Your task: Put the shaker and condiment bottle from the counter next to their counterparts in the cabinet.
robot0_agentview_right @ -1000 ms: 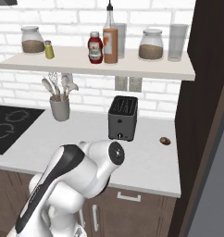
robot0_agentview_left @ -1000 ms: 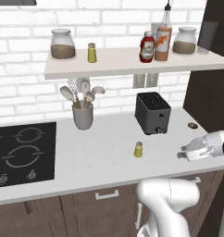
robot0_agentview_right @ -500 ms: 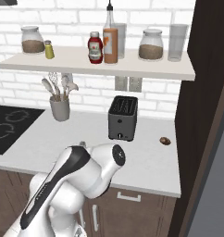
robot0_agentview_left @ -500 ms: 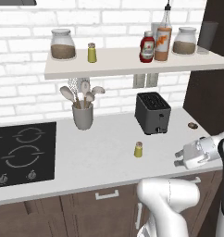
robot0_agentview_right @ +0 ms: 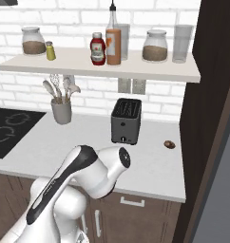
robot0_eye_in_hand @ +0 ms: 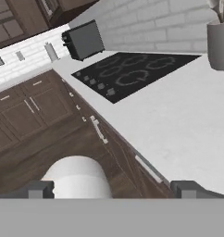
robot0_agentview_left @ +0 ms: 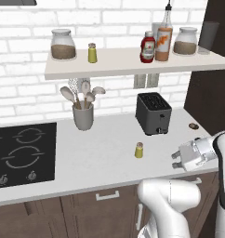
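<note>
1. Shaker [robot0_agentview_left: 139, 150] stands upright on the white counter [robot0_agentview_left: 100, 158], off to the side of the claw [robot0_agentview_left: 175, 160] that its fingers point toward, near but clearly apart, nothing between them
2. Claw hangs at the counter's front edge with fingers spread wide, nothing held
3. Judged light, rigid and smooth-sided, it should tip easily (it is short and narrow); best pinched across the round body just under the tan cap
4. Condiment bottle [robot0_agentview_left: 163, 41] already sits on the cabinet [robot0_agentview_left: 133, 62], just beside the red ketchup bottle [robot0_agentview_left: 148, 47], high above the claw
5. Yellow-green shaker [robot0_agentview_left: 92, 52], the twin to join, stands further along that shelf, beside a jar [robot0_agentview_left: 63, 44]
</note>
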Robot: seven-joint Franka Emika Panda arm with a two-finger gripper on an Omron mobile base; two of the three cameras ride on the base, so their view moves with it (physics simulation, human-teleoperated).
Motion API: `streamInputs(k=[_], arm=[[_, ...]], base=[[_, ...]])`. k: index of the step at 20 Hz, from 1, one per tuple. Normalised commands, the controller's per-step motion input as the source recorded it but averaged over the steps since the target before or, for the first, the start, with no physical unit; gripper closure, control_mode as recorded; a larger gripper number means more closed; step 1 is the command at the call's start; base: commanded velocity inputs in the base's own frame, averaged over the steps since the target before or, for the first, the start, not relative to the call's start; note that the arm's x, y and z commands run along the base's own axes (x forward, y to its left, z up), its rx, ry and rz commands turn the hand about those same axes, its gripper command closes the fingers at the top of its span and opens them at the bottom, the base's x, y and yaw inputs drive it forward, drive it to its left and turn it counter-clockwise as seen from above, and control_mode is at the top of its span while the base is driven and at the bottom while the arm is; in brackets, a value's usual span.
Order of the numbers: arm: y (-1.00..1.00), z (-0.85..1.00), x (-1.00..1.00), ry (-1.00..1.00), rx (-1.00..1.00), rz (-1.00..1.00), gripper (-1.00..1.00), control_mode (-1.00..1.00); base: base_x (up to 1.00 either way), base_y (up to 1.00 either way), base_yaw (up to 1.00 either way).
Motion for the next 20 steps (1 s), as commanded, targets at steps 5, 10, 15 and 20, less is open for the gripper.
streamInputs(k=[5,10,15,20], arm=[[0.00,-0.01,0.25,-0.02,0.00,0.03,-1.00,-1.00],[0.00,-0.30,0.13,-0.04,-0.05,0.03,-1.00,-1.00],[0.02,-0.30,0.07,-0.16,-0.11,0.02,-1.00,-1.00],[0.00,0.00,0.26,-0.11,-0.04,0.00,-1.00,-1.00]], base=[[0.00,0.00,0.00],[0.00,0.00,0.00],[0.00,0.00,0.00],[0.00,0.00,0.00]])
